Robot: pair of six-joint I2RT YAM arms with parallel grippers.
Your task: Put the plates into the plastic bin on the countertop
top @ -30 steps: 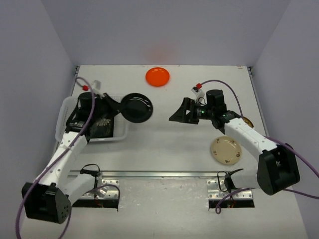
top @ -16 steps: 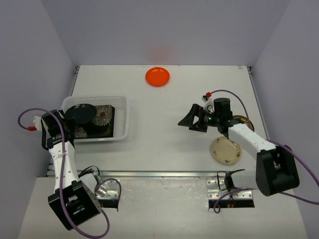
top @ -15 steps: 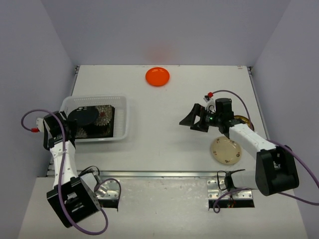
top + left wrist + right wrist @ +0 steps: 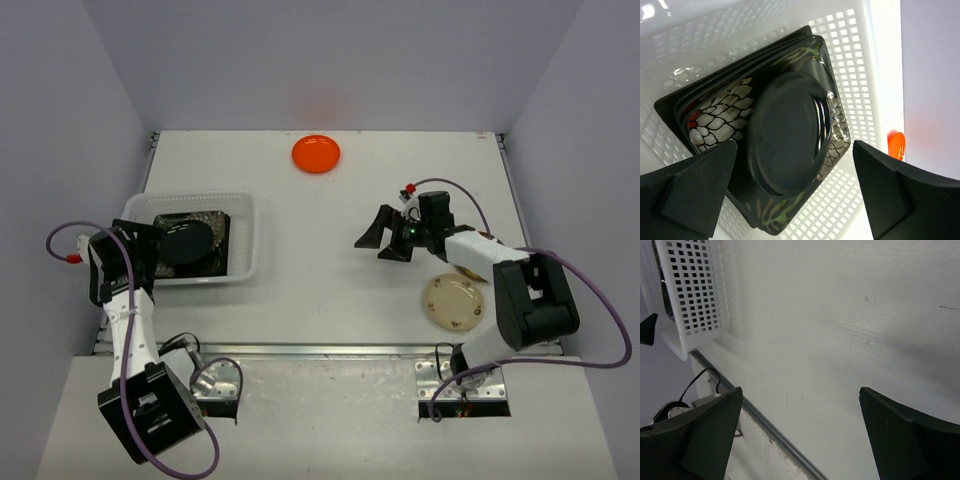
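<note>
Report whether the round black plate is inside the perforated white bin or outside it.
Inside: the round black plate lies atop black floral square plates within the perforated white plastic bin.

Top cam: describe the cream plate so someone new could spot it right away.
On the large flat white tabletop, go to the near right side, beside the right arm. The round cream plate lies flat there, outside the white perforated plastic bin. It is pale with faint brown marks, unlike the bright orange round plate at the far edge.

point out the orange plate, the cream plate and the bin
orange plate (image 4: 316,154), top view, centre of the dish
cream plate (image 4: 453,302), top view, centre of the dish
bin (image 4: 251,240), top view, right side wall
</note>
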